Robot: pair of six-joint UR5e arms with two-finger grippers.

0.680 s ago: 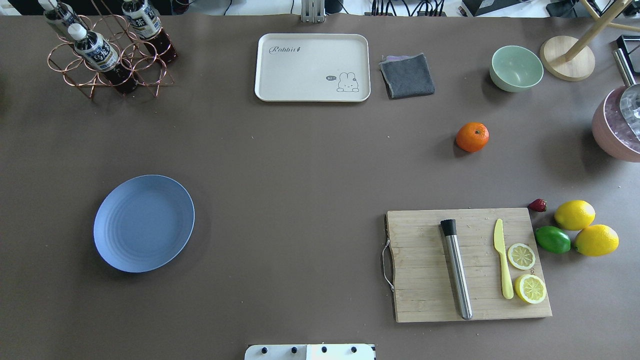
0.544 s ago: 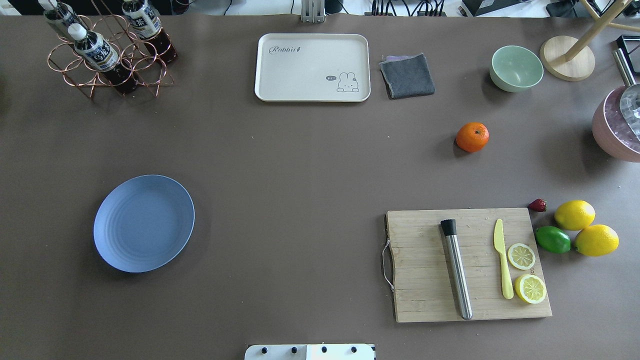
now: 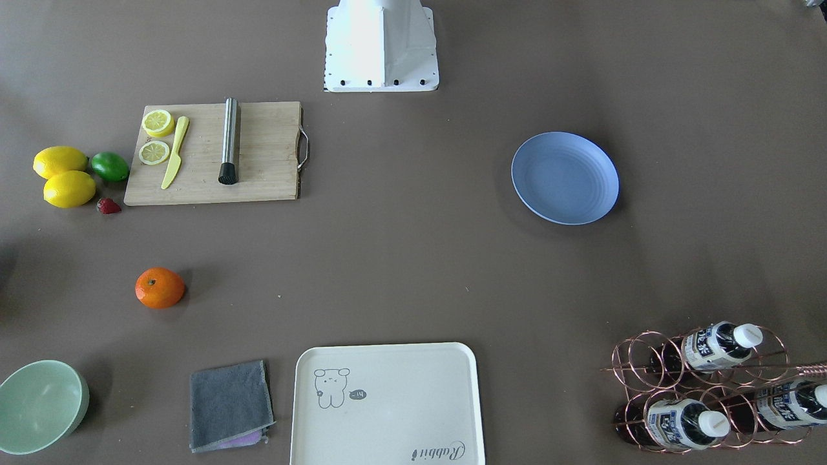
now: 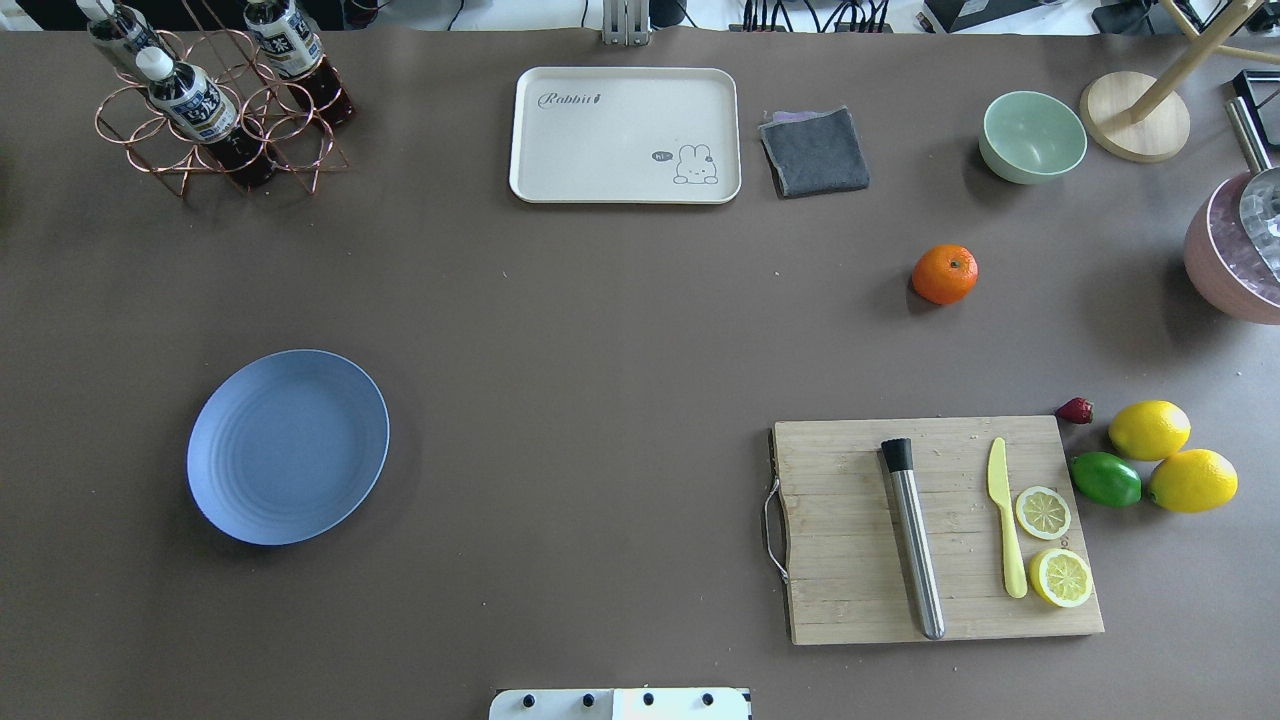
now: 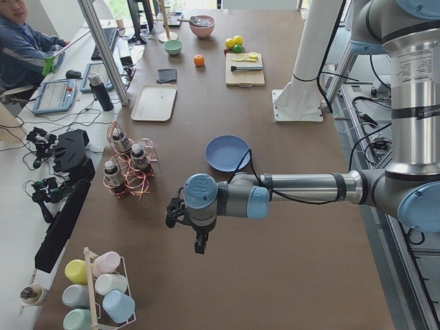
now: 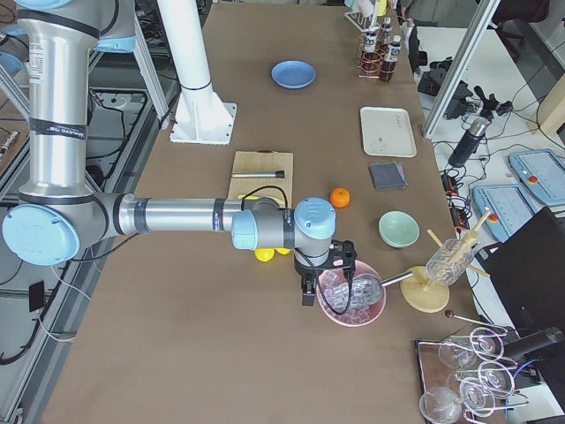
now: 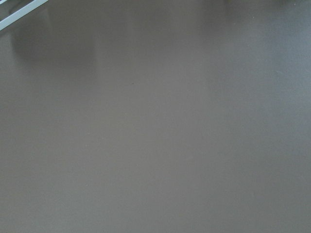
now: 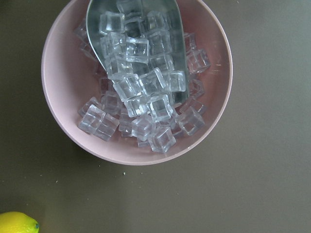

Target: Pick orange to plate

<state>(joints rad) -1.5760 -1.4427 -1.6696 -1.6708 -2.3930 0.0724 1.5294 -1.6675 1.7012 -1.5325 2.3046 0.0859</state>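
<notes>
the orange lies toward the counter's right edge, the plate toward its left; i cannot tell if the left hand or right hand is apart.

The cream tray carries the word "Rabbit" in grey script in one corner, and beside its small rabbit drawing there is a speech bubble that seems to say "hi". The bottles in the copper rack have printed labels, but the characters are too small to read.
</notes>
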